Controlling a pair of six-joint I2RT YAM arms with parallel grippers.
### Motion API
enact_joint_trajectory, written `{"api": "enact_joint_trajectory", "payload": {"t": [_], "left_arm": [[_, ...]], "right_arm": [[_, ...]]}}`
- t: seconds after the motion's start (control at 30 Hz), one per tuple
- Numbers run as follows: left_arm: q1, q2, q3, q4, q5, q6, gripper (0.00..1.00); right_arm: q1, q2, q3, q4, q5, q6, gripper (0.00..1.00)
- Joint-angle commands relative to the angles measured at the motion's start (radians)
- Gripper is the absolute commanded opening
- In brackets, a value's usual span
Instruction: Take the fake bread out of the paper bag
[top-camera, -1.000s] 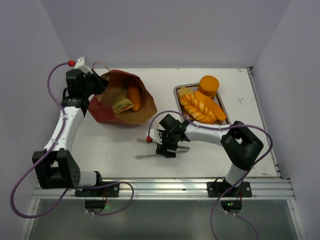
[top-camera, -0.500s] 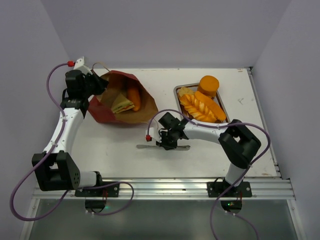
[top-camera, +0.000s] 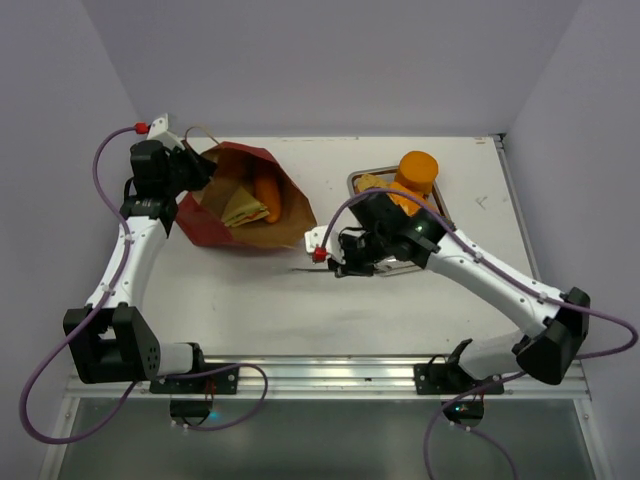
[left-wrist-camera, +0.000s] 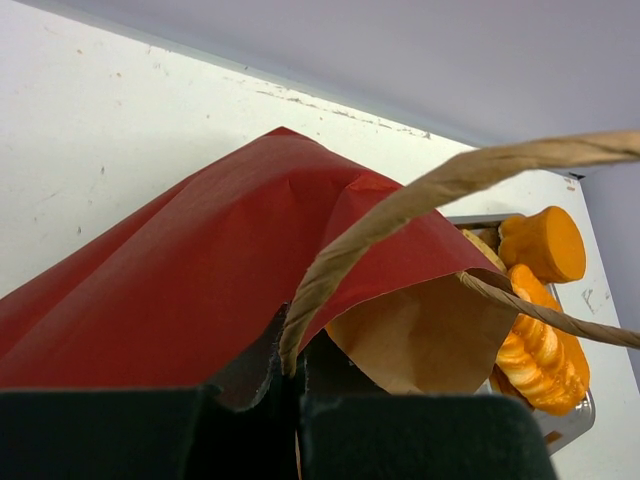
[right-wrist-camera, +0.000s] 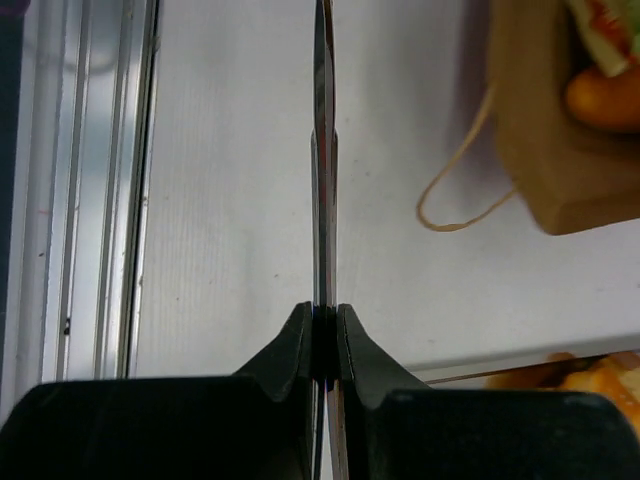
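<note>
The red paper bag (top-camera: 205, 222) lies on its side at the back left, mouth facing right. Inside it show an orange loaf of fake bread (top-camera: 267, 196) and a pale sandwich (top-camera: 240, 208). My left gripper (top-camera: 196, 166) is shut on the bag's rim by the loop handle (left-wrist-camera: 400, 205), holding the bag (left-wrist-camera: 190, 280) up. My right gripper (top-camera: 346, 262) is shut on thin metal tongs (right-wrist-camera: 323, 150), squeezed flat, tips pointing left just off the bag's mouth. The right wrist view has the bag (right-wrist-camera: 560, 160), the loaf (right-wrist-camera: 605, 100) and the sandwich (right-wrist-camera: 603, 28) at its upper right.
A steel tray (top-camera: 354, 181) at the back right holds a round orange bun (top-camera: 417, 168) and more bread pieces, partly hidden under my right arm. A loose bag handle (right-wrist-camera: 460, 190) lies on the table. The metal front rail (right-wrist-camera: 90, 200) runs along the near edge.
My right gripper closed on the tongs, squeezing them flat, then lifted them and carried them back toward the bag's mouth. The left arm and the bag barely moved.
</note>
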Motion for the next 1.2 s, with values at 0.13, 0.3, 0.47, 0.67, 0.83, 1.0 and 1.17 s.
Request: {"api": "enact_joint_trajectory", "payload": {"t": [0.13, 0.3, 0.47, 0.67, 0.83, 1.0, 1.17], "left_arm": [[0.014, -0.027, -0.003, 0.012, 0.024, 0.039, 0.0], [0.014, -0.033, -0.007, 0.009, 0.034, 0.045, 0.0], [0.014, -0.038, -0.005, 0.009, 0.043, 0.05, 0.0], [0.014, -0.038, -0.017, 0.015, 0.054, 0.053, 0.0], [0.014, -0.041, -0.036, 0.027, 0.063, 0.057, 0.0], [0.014, -0.041, -0.049, 0.036, 0.068, 0.057, 0.0], [0.012, -0.039, -0.057, 0.038, 0.079, 0.068, 0.0]], "right_arm": [[-0.031, 0.013, 0.278, -0.099, 0.158, 0.112, 0.15], [-0.051, 0.078, 0.392, -0.085, 0.221, 0.158, 0.28], [-0.055, 0.127, 0.47, -0.072, 0.237, 0.174, 0.35], [-0.055, 0.17, 0.512, -0.078, 0.235, 0.183, 0.36], [-0.057, 0.205, 0.555, -0.099, 0.252, 0.169, 0.37], [-0.049, 0.248, 0.593, -0.107, 0.28, 0.146, 0.38], [-0.028, 0.3, 0.617, -0.098, 0.352, 0.093, 0.38]]}}
